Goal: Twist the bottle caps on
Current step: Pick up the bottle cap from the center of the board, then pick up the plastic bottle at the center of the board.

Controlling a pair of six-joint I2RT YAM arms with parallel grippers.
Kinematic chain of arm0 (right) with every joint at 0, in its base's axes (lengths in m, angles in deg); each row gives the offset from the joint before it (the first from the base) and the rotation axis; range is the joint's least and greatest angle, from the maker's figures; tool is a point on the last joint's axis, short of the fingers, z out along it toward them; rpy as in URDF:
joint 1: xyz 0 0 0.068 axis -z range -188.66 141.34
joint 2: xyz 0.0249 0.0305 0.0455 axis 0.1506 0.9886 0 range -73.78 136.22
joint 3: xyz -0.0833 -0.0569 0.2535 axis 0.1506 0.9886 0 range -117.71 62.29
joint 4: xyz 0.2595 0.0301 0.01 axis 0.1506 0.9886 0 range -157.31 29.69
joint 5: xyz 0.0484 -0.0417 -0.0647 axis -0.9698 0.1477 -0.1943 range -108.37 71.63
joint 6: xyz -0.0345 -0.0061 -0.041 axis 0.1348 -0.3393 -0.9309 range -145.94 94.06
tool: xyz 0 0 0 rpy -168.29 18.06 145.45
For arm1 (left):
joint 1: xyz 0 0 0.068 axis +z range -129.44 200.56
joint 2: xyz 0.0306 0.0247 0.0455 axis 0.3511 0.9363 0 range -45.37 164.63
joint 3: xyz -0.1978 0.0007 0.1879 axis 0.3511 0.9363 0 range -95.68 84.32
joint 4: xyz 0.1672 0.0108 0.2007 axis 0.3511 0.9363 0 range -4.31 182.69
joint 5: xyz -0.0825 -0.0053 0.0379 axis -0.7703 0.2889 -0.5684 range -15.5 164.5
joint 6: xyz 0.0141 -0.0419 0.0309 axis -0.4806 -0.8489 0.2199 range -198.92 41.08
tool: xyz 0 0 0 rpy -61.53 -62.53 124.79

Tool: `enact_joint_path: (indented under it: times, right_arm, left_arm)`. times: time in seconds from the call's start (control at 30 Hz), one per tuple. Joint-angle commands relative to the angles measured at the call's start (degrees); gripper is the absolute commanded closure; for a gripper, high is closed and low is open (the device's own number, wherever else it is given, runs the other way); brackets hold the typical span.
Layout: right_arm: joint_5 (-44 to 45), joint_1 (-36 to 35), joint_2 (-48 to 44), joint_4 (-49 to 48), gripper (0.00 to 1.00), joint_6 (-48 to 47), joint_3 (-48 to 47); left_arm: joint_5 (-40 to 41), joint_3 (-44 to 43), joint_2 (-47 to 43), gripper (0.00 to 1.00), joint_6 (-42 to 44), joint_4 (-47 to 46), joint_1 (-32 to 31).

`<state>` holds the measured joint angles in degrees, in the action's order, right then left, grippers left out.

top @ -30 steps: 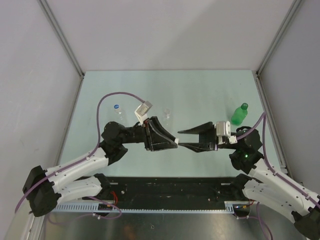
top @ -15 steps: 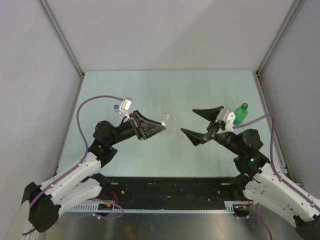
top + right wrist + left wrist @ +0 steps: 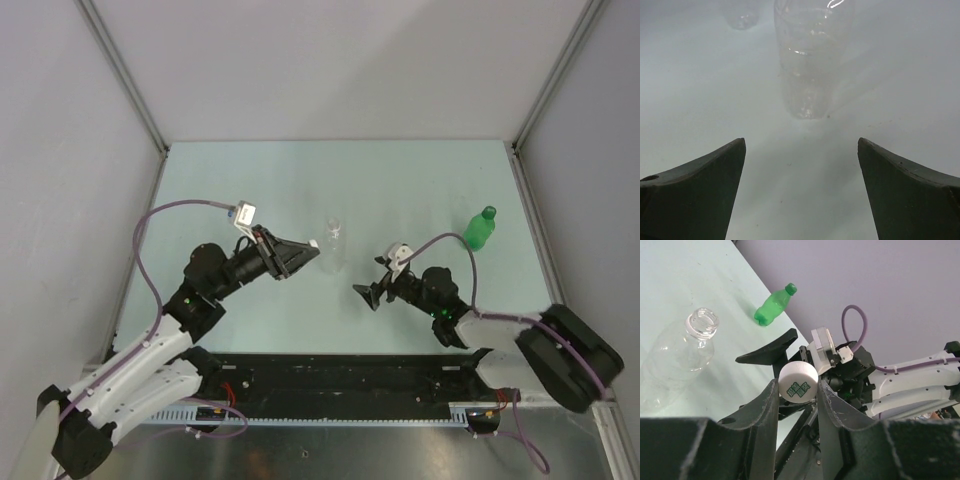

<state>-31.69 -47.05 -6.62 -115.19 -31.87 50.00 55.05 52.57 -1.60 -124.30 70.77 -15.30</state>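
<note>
My left gripper (image 3: 311, 248) is shut on a white bottle cap (image 3: 798, 380), its printed top facing the left wrist camera. The cap (image 3: 314, 244) hangs just left of an uncapped clear bottle (image 3: 334, 236) standing mid-table, whose open neck (image 3: 702, 322) shows in the left wrist view. My right gripper (image 3: 372, 279) is low over the table, right of that bottle, wide open and empty. In its wrist view the bottle (image 3: 811, 60) stands ahead of the spread fingertips (image 3: 740, 146). A green bottle (image 3: 480, 228) with its green cap (image 3: 790, 288) on stands at the right.
The base of a second clear bottle (image 3: 742, 16) shows farther back in the right wrist view. Grey walls enclose the pale green table (image 3: 400, 180) on three sides. The right arm (image 3: 910, 385) fills the background behind the held cap.
The grippers met over the table's middle a second ago. The right one has opened and sunk toward the table; the left has drawn back left toward the clear bottle, keeping the cap.
</note>
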Motion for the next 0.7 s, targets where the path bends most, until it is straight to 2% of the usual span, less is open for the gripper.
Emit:
enact_joint_path:
  times: [0.0, 0.13, 0.27, 0.67]
  right_arm:
    - [-3.5, 0.6, 8.9, -27.6, 0.01, -1.8, -0.1]
    - [-6.1, 1.2, 19.3, -38.2, 0.01, -1.3, -0.4]
    - [-7.4, 1.7, 26.6, -42.2, 0.01, -1.2, -3.5]
    - [-12.0, 3.5, 37.2, -43.5, 0.01, -1.7, -12.6]
  left_arm:
    - [2.4, -1.8, -0.9, 0.77, 3.3, 1.3, 0.3]
    - [2.3, -2.0, -0.6, 0.77, 3.7, 1.5, 0.3]
    - [2.3, -2.1, -0.8, 0.77, 4.1, 1.7, 0.3]
    - [2.8, -2.6, -1.9, 0.77, 5.1, 2.6, 0.3]
